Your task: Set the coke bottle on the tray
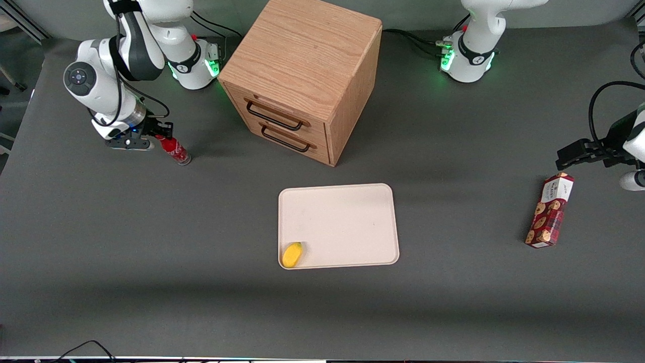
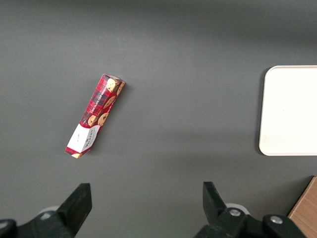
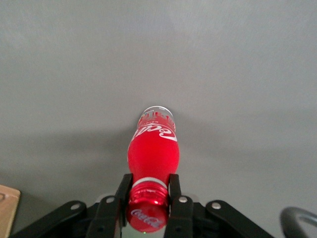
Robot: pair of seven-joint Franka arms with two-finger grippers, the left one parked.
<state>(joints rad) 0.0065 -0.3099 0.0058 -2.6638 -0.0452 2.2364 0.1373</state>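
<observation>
The coke bottle [image 1: 175, 149] is a small slim red bottle with a red cap and white script. It stands tilted at the working arm's end of the table, its clear base toward the table. My gripper [image 1: 162, 137] is shut on its neck just below the cap. In the right wrist view the bottle [image 3: 152, 153] hangs between the two black fingers [image 3: 123, 188], with the cap nearest the camera. The cream-beige tray [image 1: 342, 222] lies flat near the table's middle, nearer the front camera than the drawer cabinet, far from the bottle. It also shows in the left wrist view [image 2: 290, 109].
A wooden drawer cabinet [image 1: 302, 75] with two dark handles stands at the back middle. A small yellow object [image 1: 292, 254] lies in one near corner of the tray. A red cookie box [image 1: 550, 210] lies toward the parked arm's end.
</observation>
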